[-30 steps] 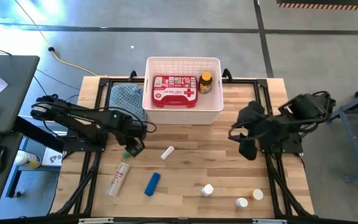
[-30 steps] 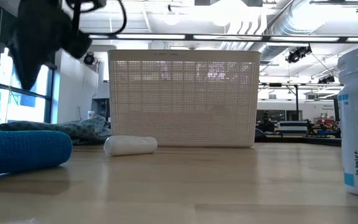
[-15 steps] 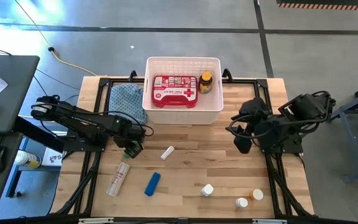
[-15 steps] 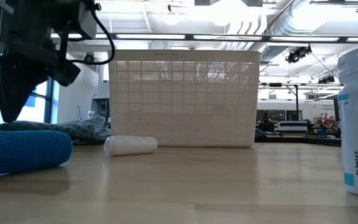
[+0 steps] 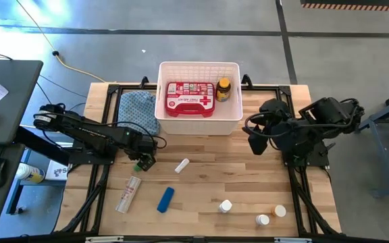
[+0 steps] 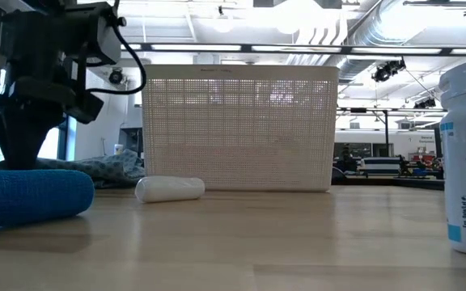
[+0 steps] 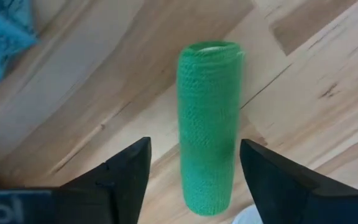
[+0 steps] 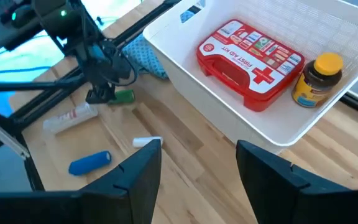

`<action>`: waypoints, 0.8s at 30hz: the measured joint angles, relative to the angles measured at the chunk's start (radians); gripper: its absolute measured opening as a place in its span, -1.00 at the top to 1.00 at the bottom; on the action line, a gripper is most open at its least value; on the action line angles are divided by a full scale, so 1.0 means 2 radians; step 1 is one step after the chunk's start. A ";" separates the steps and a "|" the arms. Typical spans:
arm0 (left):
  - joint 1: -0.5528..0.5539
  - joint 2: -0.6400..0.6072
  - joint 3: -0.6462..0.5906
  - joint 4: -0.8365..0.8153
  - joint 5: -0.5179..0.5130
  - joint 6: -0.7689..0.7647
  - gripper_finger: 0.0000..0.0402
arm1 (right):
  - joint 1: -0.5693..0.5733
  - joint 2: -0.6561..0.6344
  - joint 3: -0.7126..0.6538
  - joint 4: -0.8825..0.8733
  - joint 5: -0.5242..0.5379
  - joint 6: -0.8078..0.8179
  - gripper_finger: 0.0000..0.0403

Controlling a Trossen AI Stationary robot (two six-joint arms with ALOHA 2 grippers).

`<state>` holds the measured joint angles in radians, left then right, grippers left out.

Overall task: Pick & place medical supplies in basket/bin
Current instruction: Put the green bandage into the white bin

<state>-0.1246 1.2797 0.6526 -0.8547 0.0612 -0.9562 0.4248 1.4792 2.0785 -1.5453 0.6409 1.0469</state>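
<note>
- Spread jaws of the left gripper (image 7: 191,180) straddle the green tube (image 7: 209,124), lying on the table (image 5: 208,175) near the basket (image 5: 199,128).
- Right gripper (image 8: 197,163) waits, fingers apart.
- Risk: the round tube may roll away if one finger touches first.

Red first-aid case (image 5: 190,98) and amber bottle (image 5: 223,90) inside white basket (image 5: 198,126).

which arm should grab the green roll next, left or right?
Left. The left gripper is open right over the green roll, its fingers on either side of it on the table. The right gripper waits near the white basket, across the table from it.
</note>
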 joint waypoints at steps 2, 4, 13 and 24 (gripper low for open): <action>0.000 0.000 0.000 0.004 0.000 0.012 -0.29 | 0.000 0.000 0.000 0.000 -0.001 0.016 0.01; 0.000 0.001 0.000 0.016 -0.004 0.023 -0.21 | 0.000 0.000 0.000 0.001 -0.004 0.029 0.01; 0.000 0.021 0.000 0.025 -0.025 0.030 0.05 | 0.008 0.015 0.001 0.004 -0.041 0.043 0.01; 0.000 0.021 0.000 0.024 0.010 -0.012 0.08 | 0.025 0.020 0.001 -0.003 -0.063 -0.008 0.01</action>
<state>-0.1246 1.3209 0.6525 -0.8062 0.0805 -0.9798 0.4740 1.5184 2.0800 -1.5514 0.5157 1.0312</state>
